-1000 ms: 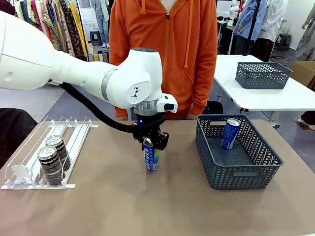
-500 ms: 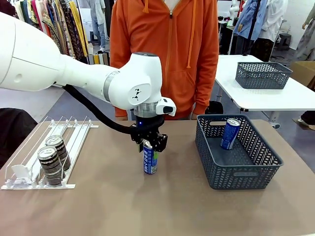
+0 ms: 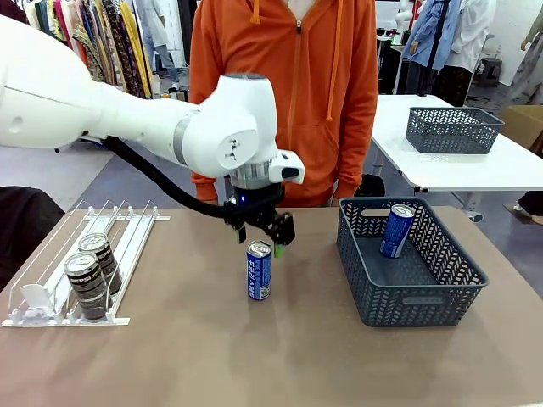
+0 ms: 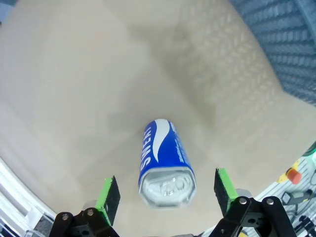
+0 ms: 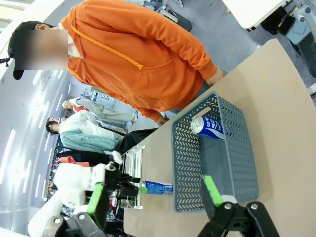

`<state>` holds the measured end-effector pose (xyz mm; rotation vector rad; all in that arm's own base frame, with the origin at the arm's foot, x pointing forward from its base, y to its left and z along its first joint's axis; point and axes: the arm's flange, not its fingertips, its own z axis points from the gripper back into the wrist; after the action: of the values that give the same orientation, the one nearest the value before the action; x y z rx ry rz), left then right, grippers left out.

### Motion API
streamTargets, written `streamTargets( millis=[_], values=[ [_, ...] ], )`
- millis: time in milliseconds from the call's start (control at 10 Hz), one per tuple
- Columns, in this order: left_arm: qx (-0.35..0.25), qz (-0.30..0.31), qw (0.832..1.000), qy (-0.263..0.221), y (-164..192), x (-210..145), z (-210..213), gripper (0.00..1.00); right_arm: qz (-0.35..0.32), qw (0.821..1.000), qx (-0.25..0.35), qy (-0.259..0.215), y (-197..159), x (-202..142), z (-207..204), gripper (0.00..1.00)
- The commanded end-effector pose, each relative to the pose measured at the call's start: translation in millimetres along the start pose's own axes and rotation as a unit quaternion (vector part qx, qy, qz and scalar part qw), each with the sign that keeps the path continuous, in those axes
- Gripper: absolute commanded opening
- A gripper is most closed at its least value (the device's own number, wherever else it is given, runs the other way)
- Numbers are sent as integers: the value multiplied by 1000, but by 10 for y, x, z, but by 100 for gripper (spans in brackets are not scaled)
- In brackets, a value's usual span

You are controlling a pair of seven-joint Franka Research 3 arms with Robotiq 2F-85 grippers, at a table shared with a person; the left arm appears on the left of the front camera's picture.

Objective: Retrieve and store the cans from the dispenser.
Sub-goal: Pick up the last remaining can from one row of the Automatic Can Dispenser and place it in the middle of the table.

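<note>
left wrist view: blue can (image 4: 163,158) upright on the table (image 4: 74,89) just below the spread, empty left gripper (image 4: 165,190), outside the mesh basket (image 4: 291,44); easily tipped if clipped by a pad (image 4: 109,196) during any regrasp.

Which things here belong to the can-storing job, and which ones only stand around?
Job:
dispenser
two dark cans in it
upright blue can on the brown table
leaning blue can
near grey basket holding it

Lying about:
far grey basket on the white table
hanging clothes behind
</note>
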<state>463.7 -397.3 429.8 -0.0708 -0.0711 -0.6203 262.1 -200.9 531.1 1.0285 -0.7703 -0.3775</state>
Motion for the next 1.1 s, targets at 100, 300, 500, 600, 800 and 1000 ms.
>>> streamTargets(
  millis=[100, 300, 500, 600, 800, 1000],
  values=[
    [-56, 70, 995, -42, 346, -524, 897, 100, 11, 1000, 17, -9, 0, 19, -17, 100],
    [-129, 100, 986, -43, 853, -918, 1443, 100, 11, 1000, 17, -9, 0, 19, -17, 100],
    [-245, 121, 958, -82, 1740, -1552, 1919, 100, 11, 1000, 17, -9, 0, 19, -17, 100],
    [-295, 145, 936, -124, 2254, -1933, 2050, 100, 11, 1000, 17, -9, 0, 19, -17, 100],
    [-405, 214, 869, -189, 3366, -2851, 1960, 100, 11, 1000, 17, -9, 0, 19, -17, 100],
    [-516, 260, 772, -264, 4109, -3723, 1528, 100, 11, 1000, 17, -9, 0, 19, -17, 100]
  ],
)
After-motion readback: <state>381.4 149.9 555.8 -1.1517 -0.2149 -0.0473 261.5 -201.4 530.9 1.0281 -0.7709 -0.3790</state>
